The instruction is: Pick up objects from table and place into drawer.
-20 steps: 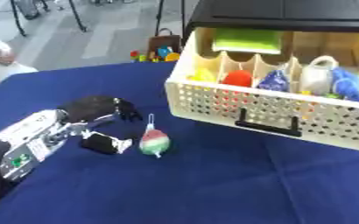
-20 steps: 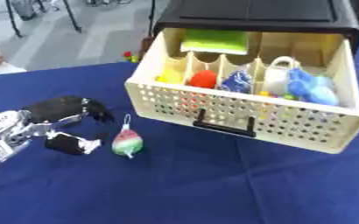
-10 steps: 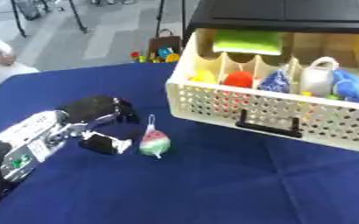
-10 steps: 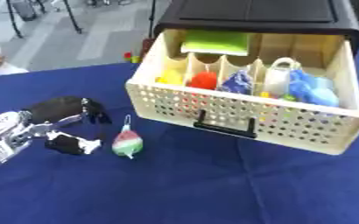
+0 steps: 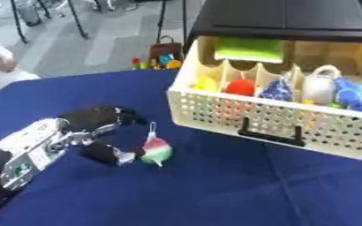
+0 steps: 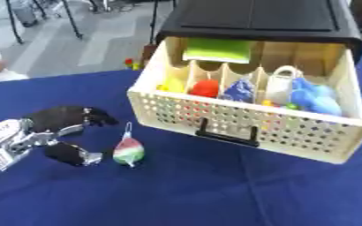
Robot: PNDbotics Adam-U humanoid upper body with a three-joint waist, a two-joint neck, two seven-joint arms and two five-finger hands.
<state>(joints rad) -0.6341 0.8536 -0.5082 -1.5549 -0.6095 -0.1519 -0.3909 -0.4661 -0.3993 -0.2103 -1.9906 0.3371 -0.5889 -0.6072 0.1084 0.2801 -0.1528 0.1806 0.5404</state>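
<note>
While the left robot hand [image 5: 91,132] has crept slightly nearer over the last second, the small red, white and green teardrop ornament with a loop [image 5: 156,150] still lies untouched on the blue-clothed counter [image 5: 215,190], just beside its fingertips. Its fingers are spread open, low, holding nothing. Beyond the ornament stands the cream perforated drawer [image 6: 246,126], open, so the grasp looks imminent.

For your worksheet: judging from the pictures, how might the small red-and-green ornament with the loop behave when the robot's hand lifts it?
The ornament looks small and rounded, so it is probably light and may roll if nudged. Its thin loop looks floppy, so lifted by it, it could swing. The left hand is open beside it.
</note>
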